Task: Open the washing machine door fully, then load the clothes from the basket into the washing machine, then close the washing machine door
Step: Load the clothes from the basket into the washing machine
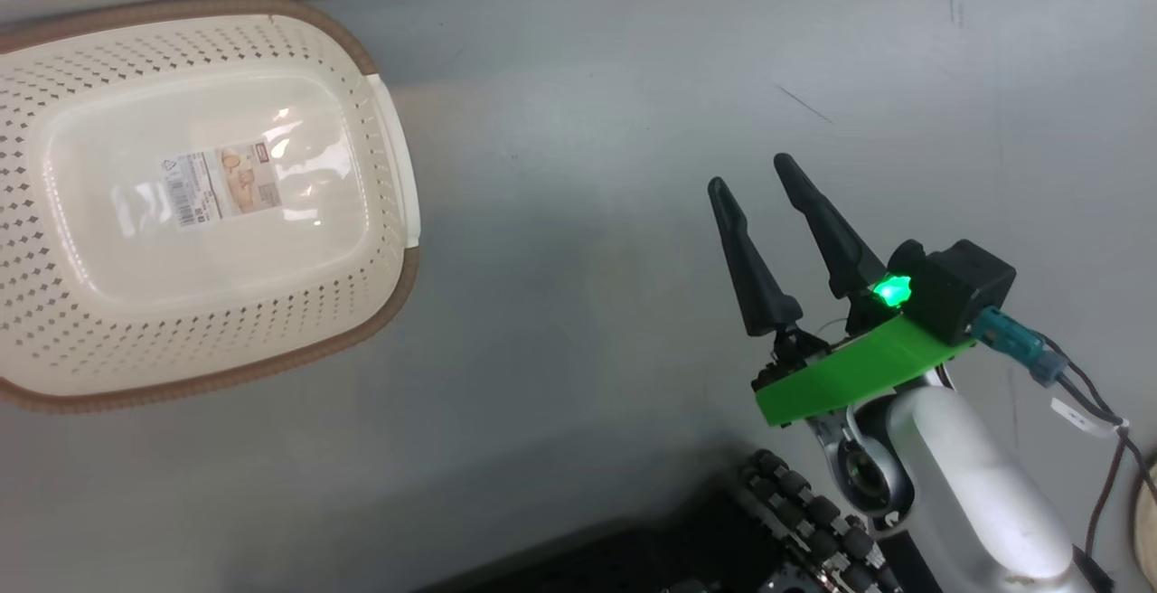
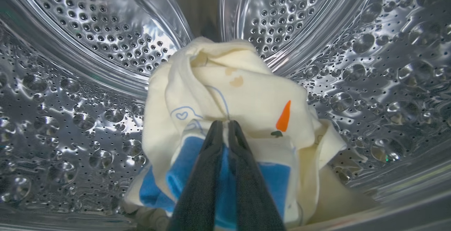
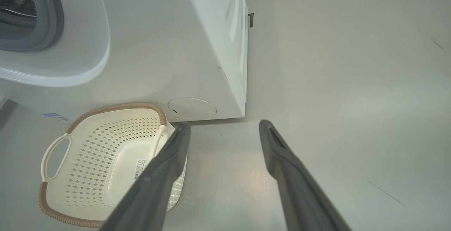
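The grey floor is smooth and faintly glossy. In the head view a dark scratch lies on it just beyond the tips of the right fingers, and a faint scuff sits farther out, off to their right. In the right wrist view a thin line marks the floor right of the fingers, and a small dark tab stands far ahead of their tips
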Motion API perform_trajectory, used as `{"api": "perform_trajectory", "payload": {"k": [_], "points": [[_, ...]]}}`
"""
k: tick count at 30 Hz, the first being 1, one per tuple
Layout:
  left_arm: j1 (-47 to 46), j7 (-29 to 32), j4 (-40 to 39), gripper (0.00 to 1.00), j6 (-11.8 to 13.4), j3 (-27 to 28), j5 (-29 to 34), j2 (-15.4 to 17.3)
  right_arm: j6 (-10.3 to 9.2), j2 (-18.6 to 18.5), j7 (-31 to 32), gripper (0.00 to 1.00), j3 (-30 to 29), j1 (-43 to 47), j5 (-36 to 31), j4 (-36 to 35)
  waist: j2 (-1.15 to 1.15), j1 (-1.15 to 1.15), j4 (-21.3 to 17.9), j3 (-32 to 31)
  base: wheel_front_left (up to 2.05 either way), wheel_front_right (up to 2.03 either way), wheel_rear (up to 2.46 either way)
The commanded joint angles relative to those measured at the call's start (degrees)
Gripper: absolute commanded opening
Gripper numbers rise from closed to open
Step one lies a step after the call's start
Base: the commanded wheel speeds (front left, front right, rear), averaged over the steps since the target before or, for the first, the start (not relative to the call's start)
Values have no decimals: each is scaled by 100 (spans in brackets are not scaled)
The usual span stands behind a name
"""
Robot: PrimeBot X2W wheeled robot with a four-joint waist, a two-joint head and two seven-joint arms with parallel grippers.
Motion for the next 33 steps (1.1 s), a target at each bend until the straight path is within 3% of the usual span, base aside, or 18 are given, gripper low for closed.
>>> {"api": "perform_trajectory", "payload": {"k": [1, 2, 3, 18, 33], "points": [[-210, -37, -112, 32, 2, 58, 2, 228, -15, 0, -38, 100, 95, 120, 27, -116, 0, 0, 8, -15, 0, 0, 0], [-210, -79, -74, 56, 8, 62, -12, 214, -15, 0, -38, 100, 88, 125, 22, -109, 0, 0, 18, -28, 0, 0, 0], [-203, -76, -14, 100, 23, 78, -43, 195, -15, 0, -38, 100, 85, 129, 18, -105, 0, 0, 24, -41, 0, 0, 0], [279, -597, 473, 100, 139, 116, -289, -81, -15, 0, -38, 100, -124, 122, -98, -76, 0, 0, 231, -533, 0, 0, 0], [1241, -1182, 563, 100, 49, 251, -646, -304, -15, -99, -38, 100, -342, 222, -184, -37, 0, 0, 562, -1270, 0, 0, 0]]}}
